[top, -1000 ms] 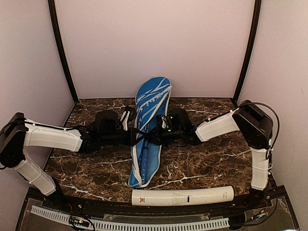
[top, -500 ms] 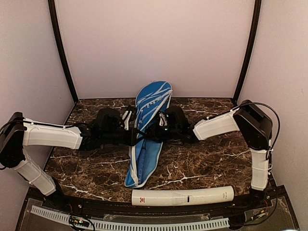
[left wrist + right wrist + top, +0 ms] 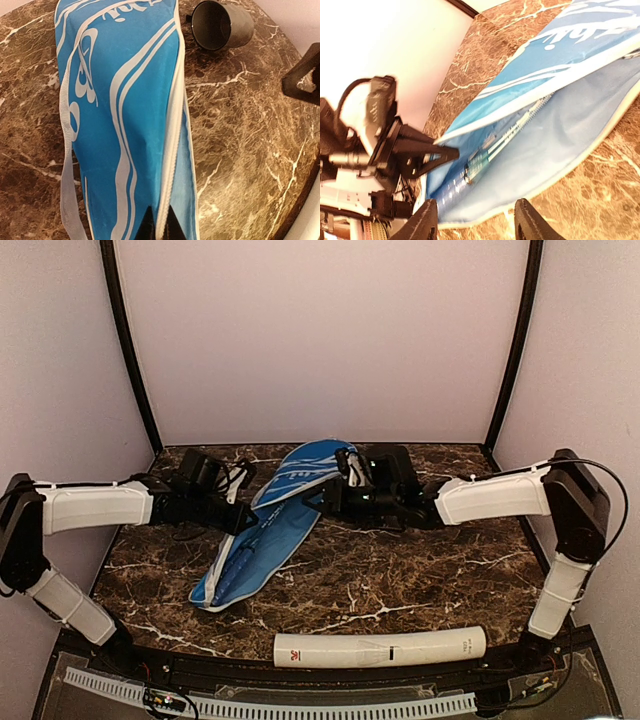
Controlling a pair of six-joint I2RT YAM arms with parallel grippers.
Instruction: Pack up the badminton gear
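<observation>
blue racket-shaped zip bag with white trim lies slanted on brown marble table, zip side gaping, left gripper pinched closed on the bag's white-trimmed edge, right gripper at the bag's wide end with fingers spread apart, long white tube well apart from the bag, toward the arm bases

This is a robot test cell in a lab, not a lived-in room. Beyond the left tool and the right tool rises a bare pale wall. Similar blank panels stand to the outer side of each, joined by dark corner posts. Under the tools lies a dark marble-patterned worktop. Behind them, at its near edge, two white arms are mounted beside loose wires and a white slotted strip.
</observation>
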